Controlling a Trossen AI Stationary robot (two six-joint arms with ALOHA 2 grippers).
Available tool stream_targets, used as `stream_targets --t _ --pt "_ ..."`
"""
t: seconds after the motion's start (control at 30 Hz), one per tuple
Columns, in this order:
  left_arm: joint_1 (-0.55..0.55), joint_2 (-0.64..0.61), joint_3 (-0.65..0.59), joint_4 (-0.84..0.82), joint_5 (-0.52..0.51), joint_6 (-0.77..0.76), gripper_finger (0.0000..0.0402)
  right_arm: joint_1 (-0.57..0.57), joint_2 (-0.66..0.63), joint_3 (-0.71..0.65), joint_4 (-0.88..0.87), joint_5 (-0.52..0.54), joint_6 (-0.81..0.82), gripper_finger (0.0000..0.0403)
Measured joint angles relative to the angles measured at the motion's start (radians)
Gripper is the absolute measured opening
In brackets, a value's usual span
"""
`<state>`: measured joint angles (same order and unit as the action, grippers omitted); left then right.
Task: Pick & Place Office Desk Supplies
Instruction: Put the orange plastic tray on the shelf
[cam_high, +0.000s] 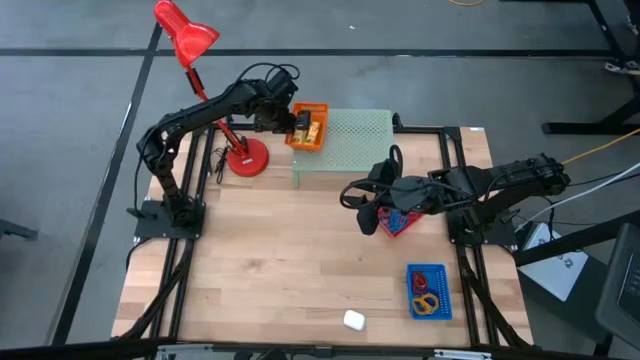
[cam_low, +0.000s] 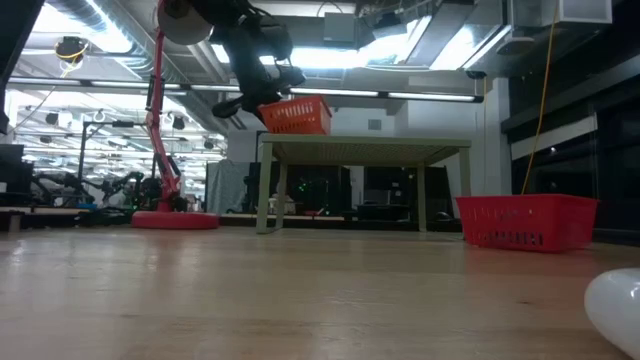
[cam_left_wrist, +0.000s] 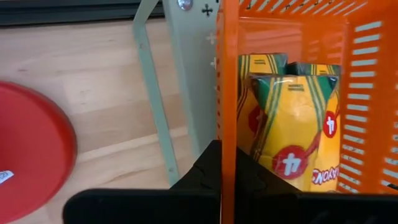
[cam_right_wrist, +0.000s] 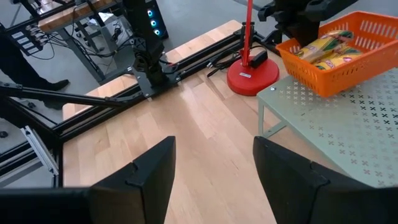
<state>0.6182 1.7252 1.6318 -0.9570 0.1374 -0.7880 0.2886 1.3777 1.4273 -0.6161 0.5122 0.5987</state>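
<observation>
Orange mesh marks the small orange basket (cam_high: 307, 128), which holds yellow tubes (cam_left_wrist: 292, 140) printed with green and red and sits tilted at the far left corner of the pale green riser (cam_high: 350, 140), near the table's (cam_high: 280, 270) far edge. The left gripper (cam_high: 292, 122) has its jaws pressed together on the basket's wall; in the left wrist view the orange rim runs straight down between the dark fingers (cam_left_wrist: 205, 177). Just beside the riser, toward the table's far left corner, stands the red desk lamp (cam_high: 246, 157) on its round base. The red basket (cam_high: 398, 222) rests on the wood in front of the riser, toward the table's right edge, and the right gripper (cam_high: 368, 217) hovers at its left side with jaws about half open and nothing between them. The blue basket (cam_high: 428, 291) lies near the near right corner with coloured loops (cam_high: 424, 300) inside. A small white object (cam_high: 353, 320) sits at the near edge.
</observation>
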Motion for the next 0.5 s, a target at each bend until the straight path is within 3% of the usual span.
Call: stream_targets --t 0.5 --pt "-0.01 0.001 0.0 -0.016 -0.012 -0.012 0.0003 0.0 0.002 0.0 0.003 0.003 0.018 0.0217"
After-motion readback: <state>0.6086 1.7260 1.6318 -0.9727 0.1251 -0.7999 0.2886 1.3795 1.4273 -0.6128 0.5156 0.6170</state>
